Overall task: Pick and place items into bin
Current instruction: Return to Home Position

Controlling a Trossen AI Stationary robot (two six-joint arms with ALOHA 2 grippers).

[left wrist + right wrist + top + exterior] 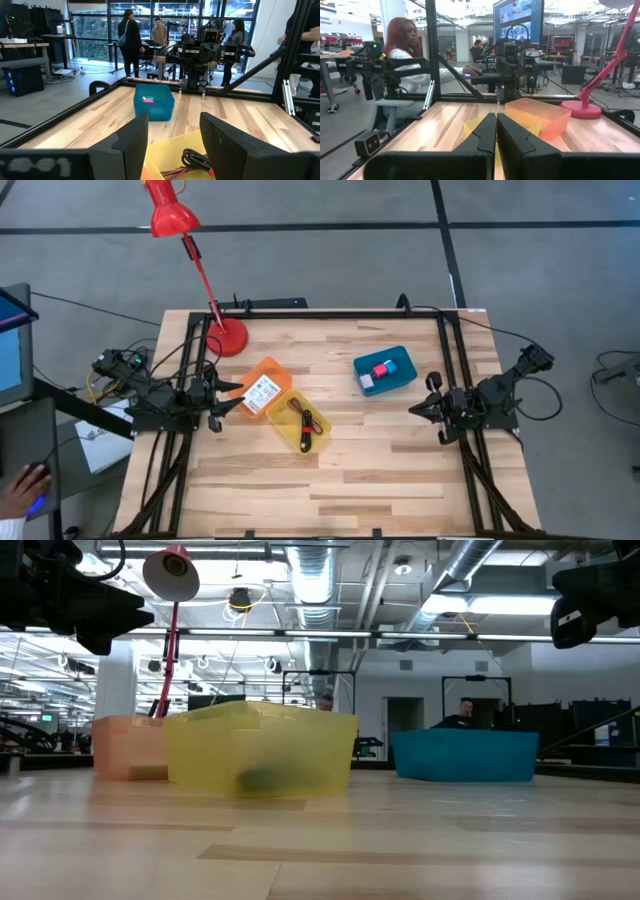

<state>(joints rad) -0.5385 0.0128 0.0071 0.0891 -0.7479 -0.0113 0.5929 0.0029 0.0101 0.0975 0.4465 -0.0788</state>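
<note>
Three bins stand on the wooden table. The orange bin (262,385) holds a white card (263,393). A dark red cord and a bundled black cable with a red tie lie in the yellow bin (298,420); the cord (196,161) also shows in the left wrist view. Inside the blue bin (385,370) are a pink cube (380,370), a pale one and a blue one. My left gripper (225,402) hovers open at the table's left, beside the orange bin. My right gripper (420,408) is shut at the table's right, below the blue bin.
The red desk lamp's base (228,337) stands at the table's far left corner, its head (170,210) beyond the edge. A black frame (330,313) rims the table. Bare wood spreads along the near side (330,490). People stand in the room beyond (129,35).
</note>
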